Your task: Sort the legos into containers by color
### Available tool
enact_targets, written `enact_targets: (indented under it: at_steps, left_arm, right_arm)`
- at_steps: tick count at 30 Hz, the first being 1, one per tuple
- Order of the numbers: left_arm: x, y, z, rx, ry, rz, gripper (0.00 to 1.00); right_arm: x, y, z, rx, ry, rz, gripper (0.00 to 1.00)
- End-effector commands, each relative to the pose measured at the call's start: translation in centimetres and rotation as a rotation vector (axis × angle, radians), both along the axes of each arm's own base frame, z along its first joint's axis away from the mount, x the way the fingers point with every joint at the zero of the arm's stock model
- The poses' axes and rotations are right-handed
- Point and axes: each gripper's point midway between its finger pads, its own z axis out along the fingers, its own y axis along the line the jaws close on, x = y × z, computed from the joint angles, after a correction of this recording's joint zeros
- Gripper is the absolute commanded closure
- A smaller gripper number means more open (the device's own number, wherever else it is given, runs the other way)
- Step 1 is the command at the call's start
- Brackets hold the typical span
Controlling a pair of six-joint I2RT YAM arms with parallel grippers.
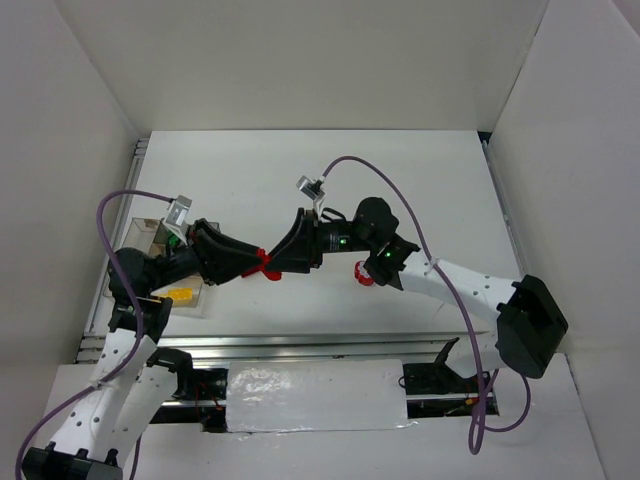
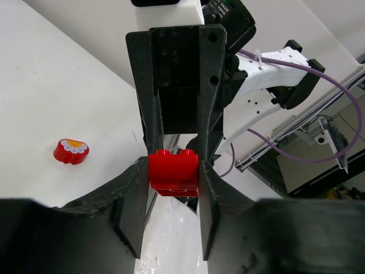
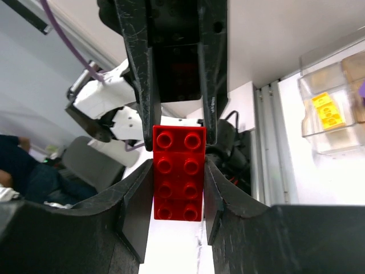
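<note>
Two red bricks hang above the middle of the table, one in each of my grippers, which meet tip to tip. My left gripper [image 1: 257,263] comes from the left, and its jaws press both sides of one brick [image 2: 174,171]. My right gripper [image 1: 274,262] comes from the right and is shut on the other brick [image 3: 178,174]. A red rounded piece [image 1: 365,272] lies on the table below the right arm and also shows in the left wrist view [image 2: 71,151]. The clear containers [image 1: 152,236] stand at the left; one holds a yellow brick [image 1: 183,294].
The containers [image 3: 336,123] with the yellow brick [image 3: 326,111] show in the right wrist view beside the table's metal rail [image 3: 268,142]. White walls enclose the table on three sides. Purple cables [image 1: 400,200] loop over both arms.
</note>
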Motion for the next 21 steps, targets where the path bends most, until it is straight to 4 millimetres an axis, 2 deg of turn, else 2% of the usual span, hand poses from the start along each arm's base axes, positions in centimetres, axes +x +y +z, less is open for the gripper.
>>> enact_targets:
  at_steps: [1,7,9,10,11,12,13,14,15,16,17,18,19,20,21]
  left_arm:
    - [-1.2,-0.2,1.5,-0.004,-0.106,-0.039,0.58]
    - [-1.1,-0.2,1.4,0.007,-0.095,-0.032,0.74]
    - [-0.9,-0.2,1.6,0.014,-0.107,-0.025,0.85]
    - [-0.2,0.0,0.9,0.038,-0.081,0.011,0.92]
    - [0.3,0.3,1.5,0.055,-0.089,0.053,1.00]
    - [1.3,0.7,1.3,0.079,-0.060,0.117,1.00]
    - [3.7,2.0,1.0,0.121,-0.061,0.275,1.00]
    - [4.4,2.9,0.0,0.178,0.038,0.350,1.00]
    - [5.7,3.9,-0.8,0.220,0.085,0.430,1.00]
    - [6.9,5.2,-1.5,0.268,0.124,0.523,1.00]
    - [8.6,8.5,-2.5,0.338,0.226,0.738,1.00]
    - [9.9,10.4,-4.0,0.408,0.307,0.847,1.00]
    - [10.4,12.3,-5.1,0.461,0.382,0.956,1.00]
    - [10.2,17.0,-6.0,0.568,0.473,1.202,1.00]
    - [10.9,18.9,-7.6,0.666,0.550,1.299,1.00]
  right_arm:
    - [-0.2,0.7,2.6,0.062,-0.053,0.005,1.00]
    - [-0.5,1.1,2.5,0.058,-0.061,0.026,1.00]
    - [-0.5,1.1,2.5,0.056,-0.064,0.027,1.00]
    - [-0.5,1.1,2.3,0.051,-0.063,0.028,0.93]
    - [-0.3,0.9,1.9,0.044,-0.060,0.018,0.42]
    - [0.2,0.7,1.6,0.036,-0.052,-0.002,0.06]
    - [1.0,0.4,1.0,0.020,-0.033,-0.035,0.00]
    - [2.0,0.0,0.5,0.009,-0.014,-0.077,0.00]
    - [3.7,-1.2,-0.7,-0.013,0.014,-0.159,0.01]
    - [4.5,-1.9,-1.4,-0.024,0.026,-0.199,0.00]
    - [5.2,-2.7,-1.9,-0.035,0.035,-0.241,0.00]
    - [6.6,-4.2,-3.2,-0.076,0.044,-0.334,0.01]
    - [7.2,-4.9,-3.8,-0.102,0.042,-0.386,0.00]
    - [7.3,-6.1,-4.7,-0.152,0.023,-0.438,0.00]
    - [7.8,-6.9,-5.0,-0.175,0.013,-0.491,0.00]
